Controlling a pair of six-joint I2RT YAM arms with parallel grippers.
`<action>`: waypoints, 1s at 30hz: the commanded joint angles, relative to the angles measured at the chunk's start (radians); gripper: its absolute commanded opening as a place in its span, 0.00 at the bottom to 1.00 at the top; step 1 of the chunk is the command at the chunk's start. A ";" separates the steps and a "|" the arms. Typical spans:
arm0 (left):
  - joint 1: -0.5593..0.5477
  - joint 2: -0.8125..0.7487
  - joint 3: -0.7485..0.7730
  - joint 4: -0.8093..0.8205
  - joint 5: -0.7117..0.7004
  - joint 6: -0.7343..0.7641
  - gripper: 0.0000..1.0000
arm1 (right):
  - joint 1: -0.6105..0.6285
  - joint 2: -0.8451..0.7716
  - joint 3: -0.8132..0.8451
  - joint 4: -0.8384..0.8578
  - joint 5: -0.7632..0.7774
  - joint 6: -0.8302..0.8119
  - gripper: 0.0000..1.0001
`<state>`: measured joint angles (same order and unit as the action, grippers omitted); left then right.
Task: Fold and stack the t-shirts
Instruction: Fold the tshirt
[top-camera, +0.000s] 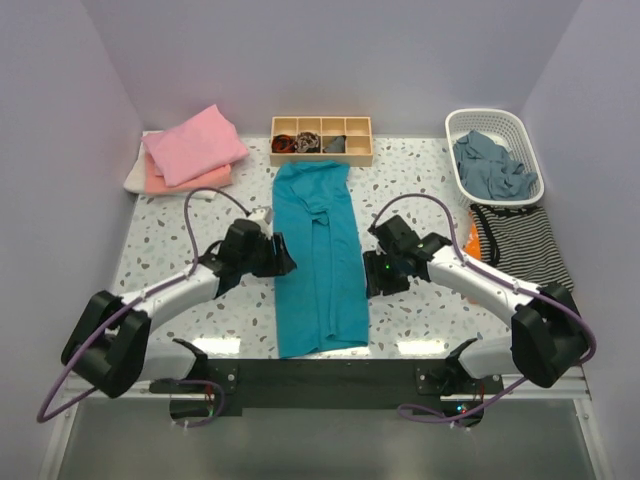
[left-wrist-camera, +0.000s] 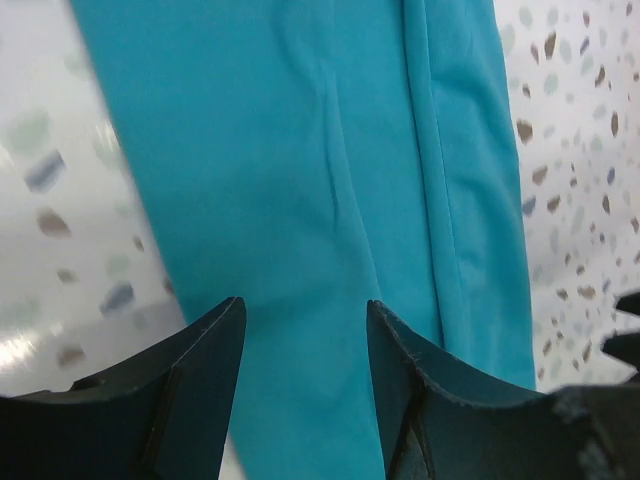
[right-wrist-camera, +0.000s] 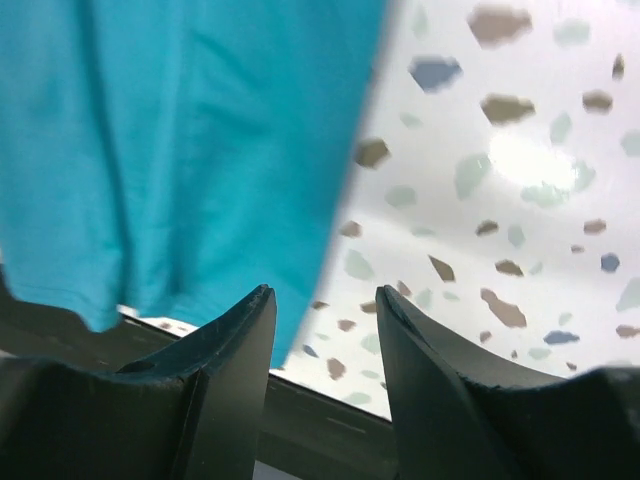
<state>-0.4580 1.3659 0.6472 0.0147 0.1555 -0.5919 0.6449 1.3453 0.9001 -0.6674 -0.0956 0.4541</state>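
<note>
A white speckled terrazzo table (top-camera: 170, 240) carries a long teal-blue cotton t-shirt (top-camera: 318, 260), folded into a narrow strip that runs from near the far edge of the table towards its near edge. At the right lies a flat black-and-white striped garment (top-camera: 525, 245). In the far left corner, a folded pink t-shirt (top-camera: 195, 145) tops a peach one (top-camera: 165, 182) and a white one (top-camera: 135, 178). A white plastic basket (top-camera: 530, 150) holds crumpled grey-blue cloth (top-camera: 490, 165). A wooden compartment tray (top-camera: 322, 157) sits beyond the teal shirt. The left end effector (top-camera: 283, 255) is at the strip's left edge and the right end effector (top-camera: 372, 272) at its right edge, both spread and pinching nothing.
</note>
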 joint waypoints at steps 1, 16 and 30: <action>-0.105 -0.154 -0.089 -0.119 -0.080 -0.141 0.57 | -0.010 -0.001 -0.073 -0.035 -0.038 -0.011 0.49; -0.330 -0.554 -0.224 -0.639 -0.116 -0.447 0.56 | -0.017 -0.083 -0.196 -0.031 -0.193 0.035 0.50; -0.450 -0.571 -0.362 -0.497 -0.027 -0.563 0.55 | -0.016 -0.063 -0.299 0.138 -0.363 0.092 0.51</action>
<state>-0.8993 0.7990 0.3157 -0.5526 0.1017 -1.1133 0.6289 1.2816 0.6231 -0.6025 -0.3882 0.5201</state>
